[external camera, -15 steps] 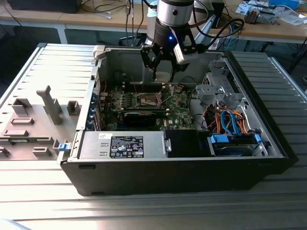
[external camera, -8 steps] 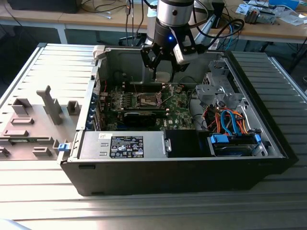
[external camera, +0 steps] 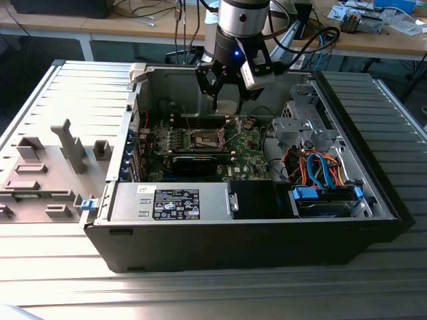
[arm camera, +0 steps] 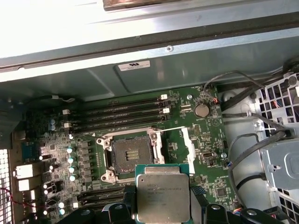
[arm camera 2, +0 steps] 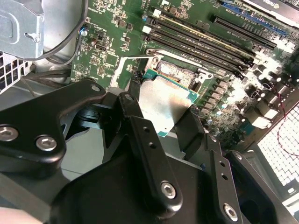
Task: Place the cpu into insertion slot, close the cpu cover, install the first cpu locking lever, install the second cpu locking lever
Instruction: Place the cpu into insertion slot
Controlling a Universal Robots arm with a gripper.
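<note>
My gripper [external camera: 227, 93] hangs inside the open computer case, shut on the cpu [arm camera: 162, 197], a flat silver-grey square chip with a green rim. In both wrist views the black fingers [arm camera: 200, 205] press on two opposite edges of the chip [arm camera 2: 163, 100]. The insertion slot [arm camera: 131, 156] is a dark square socket on the green board; it lies bare and open a short way beyond the chip, which hovers above the board. The cpu cover [arm camera: 188, 142] is swung up beside the socket and shows as a thin silvery frame [arm camera 2: 125, 70]. In the exterior view the socket [external camera: 205, 138] sits below and slightly to the left of the gripper.
Long black memory slots [arm camera: 117, 116] run beside the socket. A black-labelled power supply box [external camera: 175, 202] fills the case front, and a drive cage with orange and blue cables [external camera: 317, 170] stands at the exterior view's right. The case walls [external camera: 347, 107] hem in the board.
</note>
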